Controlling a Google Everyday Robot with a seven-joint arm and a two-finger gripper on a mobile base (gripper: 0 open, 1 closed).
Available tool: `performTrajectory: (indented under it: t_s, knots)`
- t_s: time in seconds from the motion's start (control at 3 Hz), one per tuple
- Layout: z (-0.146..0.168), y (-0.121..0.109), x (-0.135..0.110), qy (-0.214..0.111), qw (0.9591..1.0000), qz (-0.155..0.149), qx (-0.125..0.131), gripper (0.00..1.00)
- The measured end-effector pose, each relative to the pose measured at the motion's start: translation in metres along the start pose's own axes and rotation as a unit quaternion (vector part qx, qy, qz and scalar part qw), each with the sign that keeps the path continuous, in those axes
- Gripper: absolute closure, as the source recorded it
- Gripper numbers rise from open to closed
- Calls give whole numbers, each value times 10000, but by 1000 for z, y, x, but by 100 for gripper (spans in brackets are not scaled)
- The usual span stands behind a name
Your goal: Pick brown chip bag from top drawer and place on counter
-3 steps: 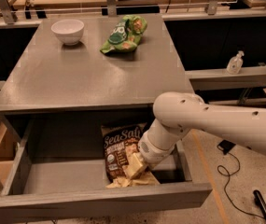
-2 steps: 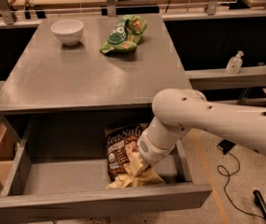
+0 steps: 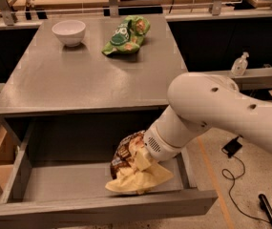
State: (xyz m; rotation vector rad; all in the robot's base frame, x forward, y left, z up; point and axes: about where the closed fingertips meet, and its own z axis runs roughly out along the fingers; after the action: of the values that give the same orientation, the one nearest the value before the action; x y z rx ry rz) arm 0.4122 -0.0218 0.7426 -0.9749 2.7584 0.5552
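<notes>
The top drawer (image 3: 97, 208) stands pulled out below the counter (image 3: 78, 78). Inside its right half, the brown chip bag (image 3: 125, 152) is crumpled and tipped up, its cream lower edge hanging down toward the drawer's front. My gripper (image 3: 139, 160) reaches down into the drawer from the right at the end of the thick white arm. It is shut on the bag's middle, and the bag and the wrist cover most of the fingers.
A green chip bag (image 3: 126, 34) and a white bowl (image 3: 68, 31) lie at the counter's far side. A pale bottle (image 3: 239, 64) stands on a ledge to the right. Dark cables (image 3: 235, 171) trail on the floor at the right.
The brown chip bag was lower in the drawer; now it is bunched and raised in the gripper. The arm has moved mostly straight up.
</notes>
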Motion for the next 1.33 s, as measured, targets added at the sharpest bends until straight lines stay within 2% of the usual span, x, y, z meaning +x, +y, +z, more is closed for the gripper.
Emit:
performTrajectory:
  t_s: [0.33, 0.67, 1.0, 1.33]
  knots:
    - [-44, 7, -1, -413, 9987, -259, 160, 100]
    - [-95, 11, -3, -866, 9930, -541, 589, 100]
    - [-95, 11, -3, -867, 9930, -541, 589, 100]
    - [-122, 19, -3, -1011, 9885, -648, 923, 100]
